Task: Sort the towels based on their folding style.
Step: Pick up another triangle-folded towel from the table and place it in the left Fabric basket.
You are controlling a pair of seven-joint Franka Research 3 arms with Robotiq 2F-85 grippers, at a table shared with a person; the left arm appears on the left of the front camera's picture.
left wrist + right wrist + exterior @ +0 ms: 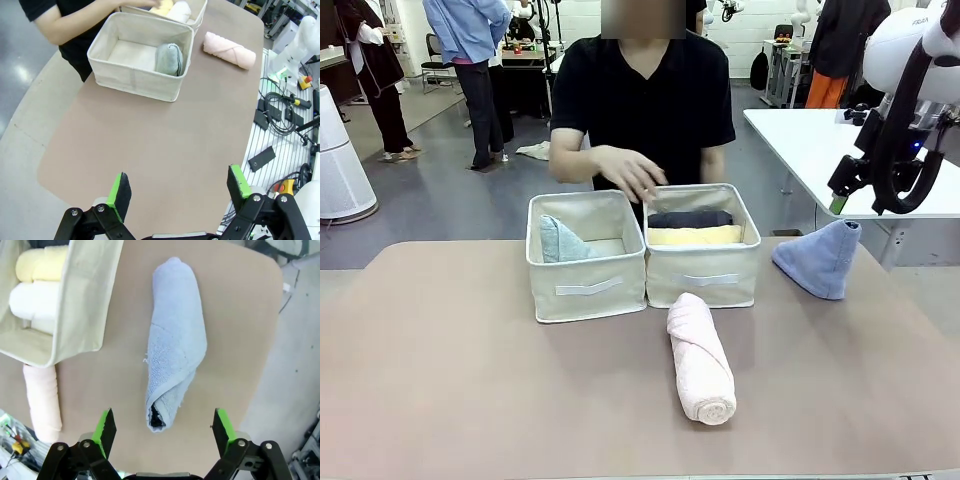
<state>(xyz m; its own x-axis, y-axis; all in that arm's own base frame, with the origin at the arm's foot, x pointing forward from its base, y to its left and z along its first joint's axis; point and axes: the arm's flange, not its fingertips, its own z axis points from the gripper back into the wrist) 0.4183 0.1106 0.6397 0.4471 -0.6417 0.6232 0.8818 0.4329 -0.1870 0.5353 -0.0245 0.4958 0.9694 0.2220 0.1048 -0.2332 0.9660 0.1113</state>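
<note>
A pink rolled towel (700, 358) lies on the table in front of two beige bins. The left bin (582, 290) holds a pale mint cone towel (560, 240). In the right bin (702, 278) lie a dark grey roll (690, 218) and a yellow roll (695, 236); a white roll (30, 297) lies beside the yellow one (42, 265). A periwinkle-blue cone towel (818, 258) lies at the table's right. My right gripper (165, 424) hovers open above this blue towel (175, 340). My left gripper (180, 184) is open over bare table, well back from the mint towel (170, 57).
The person stands behind the bins with a hand (630, 172) over the right bin's back rim. My right arm (910, 60) hangs high at the right. Cables and boxes (280, 115) lie off the table edge. A white table (820, 150) stands behind.
</note>
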